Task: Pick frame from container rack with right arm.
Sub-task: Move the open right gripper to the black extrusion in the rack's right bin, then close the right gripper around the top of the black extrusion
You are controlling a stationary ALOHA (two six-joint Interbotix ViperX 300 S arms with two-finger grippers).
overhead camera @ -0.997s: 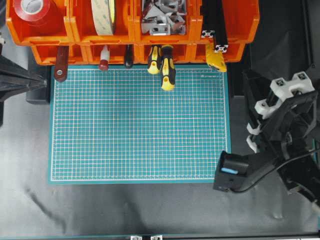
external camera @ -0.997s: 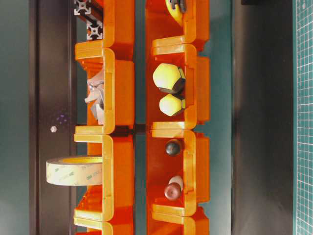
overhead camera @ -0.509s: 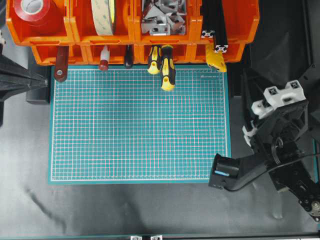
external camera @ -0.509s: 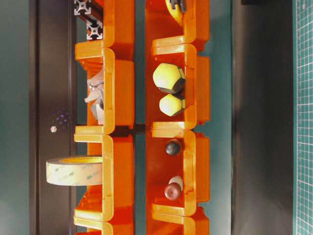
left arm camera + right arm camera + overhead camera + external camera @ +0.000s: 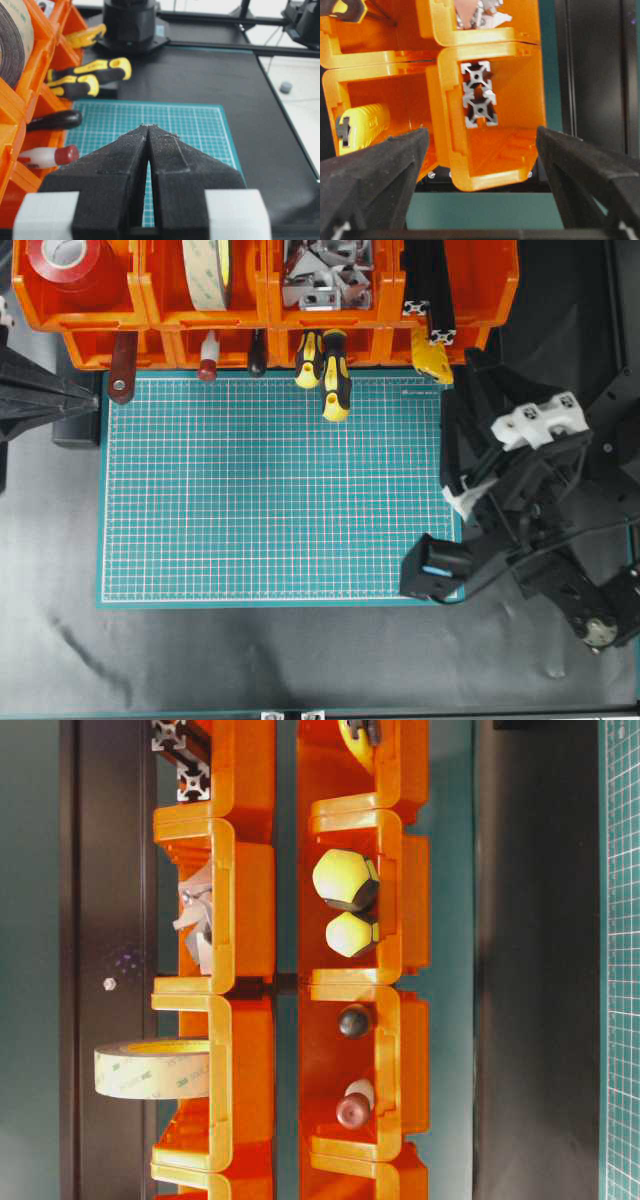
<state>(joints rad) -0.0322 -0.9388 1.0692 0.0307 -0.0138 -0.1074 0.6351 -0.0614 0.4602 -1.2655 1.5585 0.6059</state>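
Two black frame bars lie in the top right bin of the orange container rack, their slotted ends sticking out over the front. In the right wrist view the two silvery square ends are stacked inside the bin straight ahead. They also show at the top of the table-level view. My right gripper is open and empty, hovering short of that bin, with its jaws wide apart. My left gripper is shut and empty at the left edge.
A green cutting mat lies before the rack. Yellow-and-black screwdrivers and a yellow knife stick out of the lower bins. Tape rolls and metal brackets fill other upper bins.
My right arm has swung left and toward the rack, from the table's right side to over the mat's right edge. The left arm has stayed put.
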